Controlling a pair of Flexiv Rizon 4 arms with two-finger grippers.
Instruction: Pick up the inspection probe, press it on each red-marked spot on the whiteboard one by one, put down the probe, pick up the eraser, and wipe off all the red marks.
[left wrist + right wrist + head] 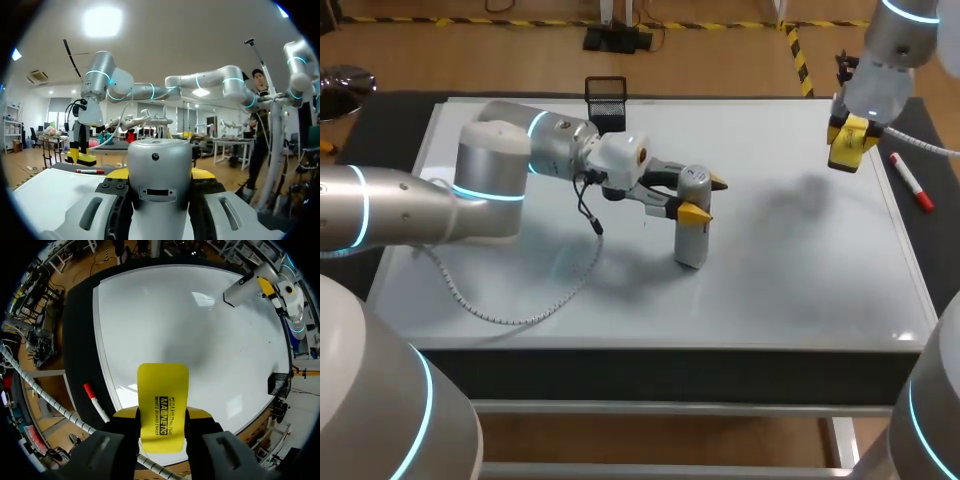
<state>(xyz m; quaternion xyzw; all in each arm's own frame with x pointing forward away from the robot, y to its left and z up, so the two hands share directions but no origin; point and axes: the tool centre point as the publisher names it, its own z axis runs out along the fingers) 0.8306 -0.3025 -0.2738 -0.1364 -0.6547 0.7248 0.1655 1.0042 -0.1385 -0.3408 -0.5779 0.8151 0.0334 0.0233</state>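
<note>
Lower part of the head view: the whiteboard (800, 300) showed no red marks that I could make out. My left arm's cable (510, 315) lay looped on it at lower left.

Centre frame: my left gripper (706, 198) was pinching the probe (692, 240), one yellow tip on each side near its top. The probe stood upright with its base on the board.

Upper right: my right gripper (854, 136) hung above the board, clamped on the eraser (163, 407). A red marker (912, 182) lay on the dark mat just beside the board's right edge. A black basket (606, 98) stood at upper centre.

Hazards, as judged:
- Releasing the probe off vertical would likely topple it.
- A wipe through centre frame could strike my left arm or the probe.
- The loose cable could snag.

Marking: the eraser's yellow face bore black print, not transcribed here.
</note>
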